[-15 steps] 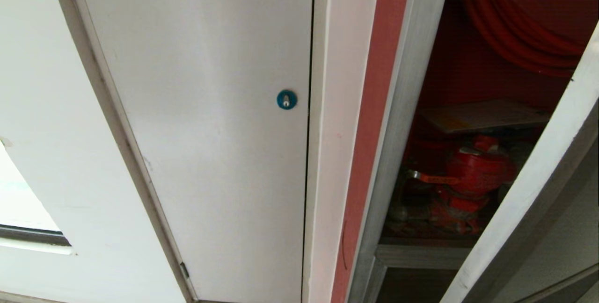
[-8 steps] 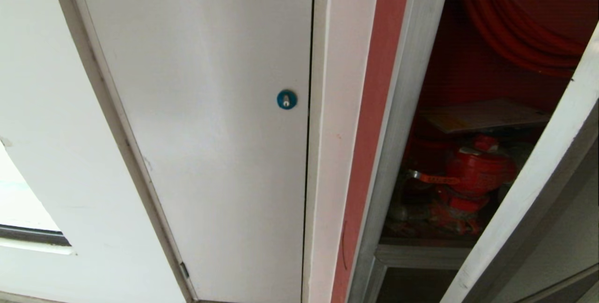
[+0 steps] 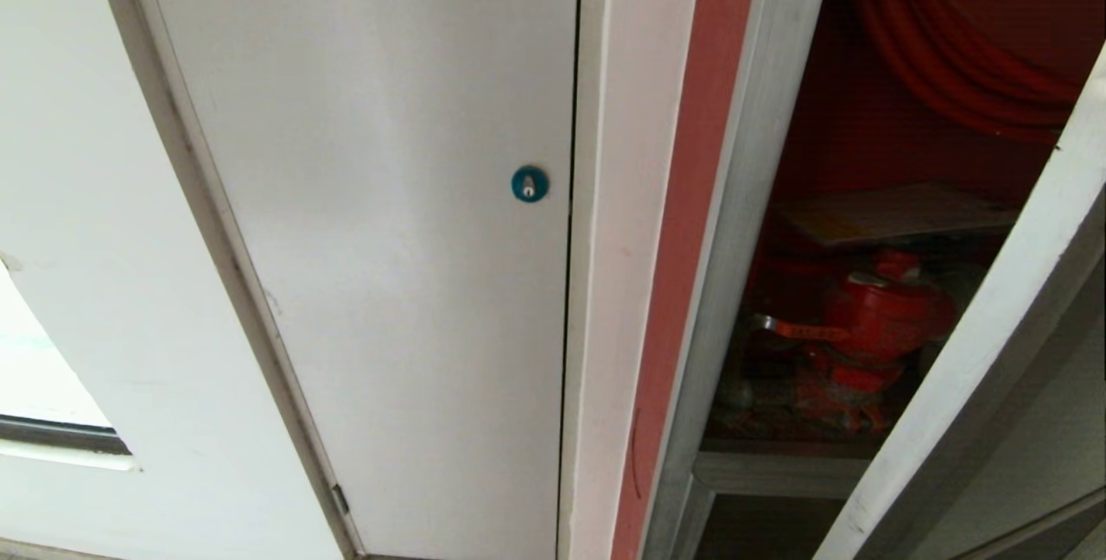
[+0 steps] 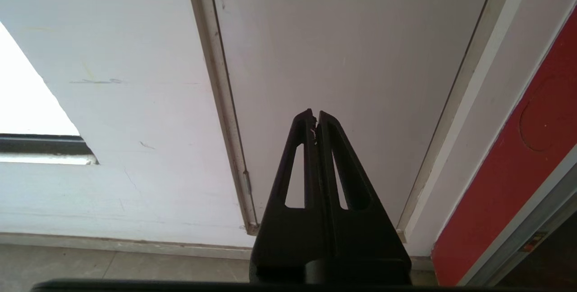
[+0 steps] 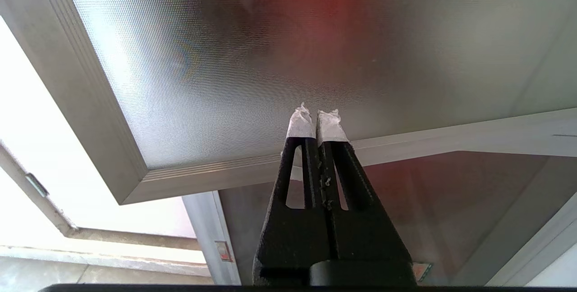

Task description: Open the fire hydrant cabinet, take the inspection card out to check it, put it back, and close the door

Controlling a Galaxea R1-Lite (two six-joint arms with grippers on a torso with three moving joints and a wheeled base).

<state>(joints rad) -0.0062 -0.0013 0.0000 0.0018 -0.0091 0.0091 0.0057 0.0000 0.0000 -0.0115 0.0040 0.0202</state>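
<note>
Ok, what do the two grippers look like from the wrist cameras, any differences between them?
Both are matte black, each with two long tapering fingers that have a slotted cutout. The left gripper has bare black tips. The right gripper has whitish tape or padding wrapped round its fingertips, frayed at the ends. No cables or markings show.

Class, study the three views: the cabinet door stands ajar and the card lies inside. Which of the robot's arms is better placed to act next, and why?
Probably the right. The right gripper, shut, faces the door, while the left gripper, shut, faces the white panel, away from the inspection card.
</note>
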